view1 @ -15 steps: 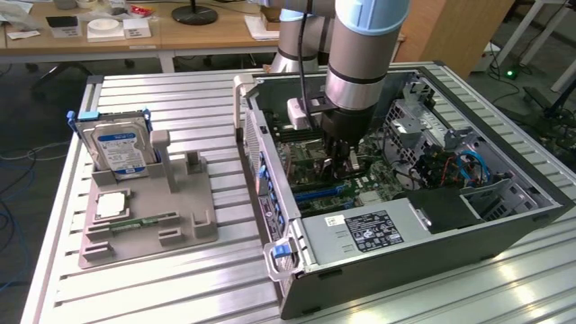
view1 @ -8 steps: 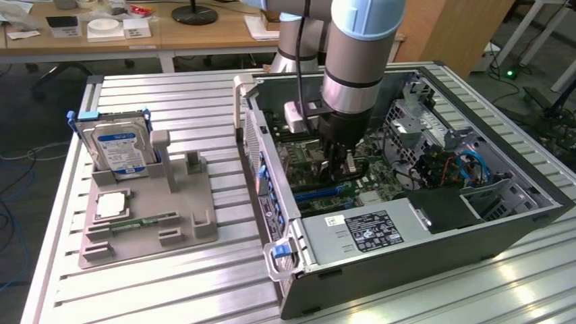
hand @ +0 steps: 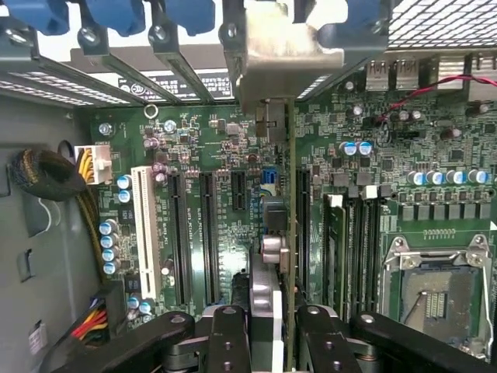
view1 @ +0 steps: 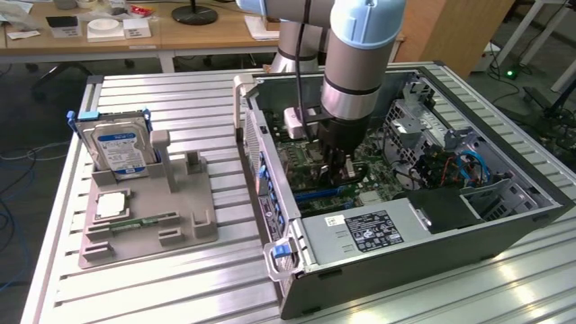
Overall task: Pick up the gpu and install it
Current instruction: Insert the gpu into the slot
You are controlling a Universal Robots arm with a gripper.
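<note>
- Here, in the exterior view, the arm reaches down into the open computer case (view1: pixel 531 202) lying on its side on the slatted bench (view1: pixel 180 283), with the gripper (view1: pixel 340 169) low over the motherboard (view1: pixel 315 177).
- On the exterior view's left, well apart from the case, a grey holder (view1: pixel 144 226) carries a hard drive (view1: pixel 119 148) standing upright and a small green memory stick (view1: pixel 144 220) standing on its long edge.
- The card is hard to make out from this side, since the arm's lower part covers it.
- In the wrist view, the gpu (hand: pixel 286 233) stands on edge between the gripper (hand: pixel 273 330) jaws, which are clamped on it, one black finger (hand: pixel 231 342) on each face.
- Its metal bracket (hand: pixel 283 62) sits up at the slot openings in the case's rear wall, and its lower edge runs along the motherboard (hand: pixel 202 148) just beside the long black slots (hand: pixel 208 233); whether it is seated I cannot tell.
- I judge the card light and stiff but fragile: best held by its flat faces near the upper edge, away from the gold contacts, and pressed straight down, never twisted.
</note>
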